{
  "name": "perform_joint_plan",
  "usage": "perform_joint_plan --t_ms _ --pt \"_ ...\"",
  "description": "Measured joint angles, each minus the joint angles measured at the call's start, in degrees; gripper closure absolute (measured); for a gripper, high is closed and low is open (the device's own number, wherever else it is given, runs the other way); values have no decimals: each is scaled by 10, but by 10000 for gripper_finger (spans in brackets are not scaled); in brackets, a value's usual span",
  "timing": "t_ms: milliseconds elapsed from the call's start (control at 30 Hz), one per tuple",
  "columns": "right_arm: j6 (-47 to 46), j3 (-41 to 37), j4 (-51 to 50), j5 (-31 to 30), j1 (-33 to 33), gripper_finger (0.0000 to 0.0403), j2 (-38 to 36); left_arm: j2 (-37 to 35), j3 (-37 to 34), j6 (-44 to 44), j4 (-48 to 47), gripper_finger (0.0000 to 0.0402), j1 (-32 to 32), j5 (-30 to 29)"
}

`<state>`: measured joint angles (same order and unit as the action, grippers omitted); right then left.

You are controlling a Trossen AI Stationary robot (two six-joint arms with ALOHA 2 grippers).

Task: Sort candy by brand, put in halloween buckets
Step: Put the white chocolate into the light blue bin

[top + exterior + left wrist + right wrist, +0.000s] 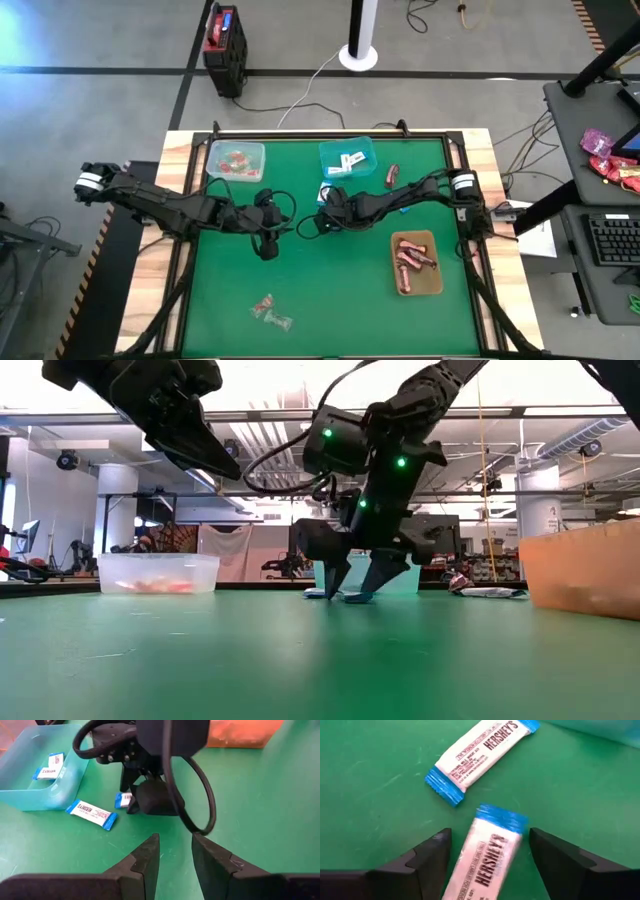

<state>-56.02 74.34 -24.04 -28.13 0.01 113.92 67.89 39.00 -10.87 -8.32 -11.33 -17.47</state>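
A white-and-blue packet [485,855] lies flat on the green desk [330,290] between the right gripper's [490,857] spread fingers [427,857], not clamped, with a second packet [480,752] just beside it and the teal bucket [347,157], holding two more packets, close by. The left gripper [175,855] hovers near the desk's middle, its fingers slightly apart and holding nothing. The mint bucket [236,161] holds red-pink twists, the amber tray [416,262] holds red-brown bars, and loose twists [270,312] lie near the front edge.

Teal bucket [30,775] — white-and-blue packet [91,813] beside it.
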Motion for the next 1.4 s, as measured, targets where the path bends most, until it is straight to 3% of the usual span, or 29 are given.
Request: perform_joint_plan --t_ms 167,400,567,1000,1267,1400 --pt "-13 3 6 -7 2 182 18 1 0 0 3 304 0 0" --pt "-12 3 8 -13 11 296 18 1 0 3 3 304 0 -1" --pt "-4 3 8 -14 12 344 18 1 0 7 2 304 0 -2" --pt "44 -1 -4 8 13 393 -27 1 0 7 2 304 0 -13" --pt "66 -1 0 0 13 396 -47 1 0 4 2 304 0 -21" --pt "92 1 -16 29 12 395 -60 1 0 3 2 304 0 -21"
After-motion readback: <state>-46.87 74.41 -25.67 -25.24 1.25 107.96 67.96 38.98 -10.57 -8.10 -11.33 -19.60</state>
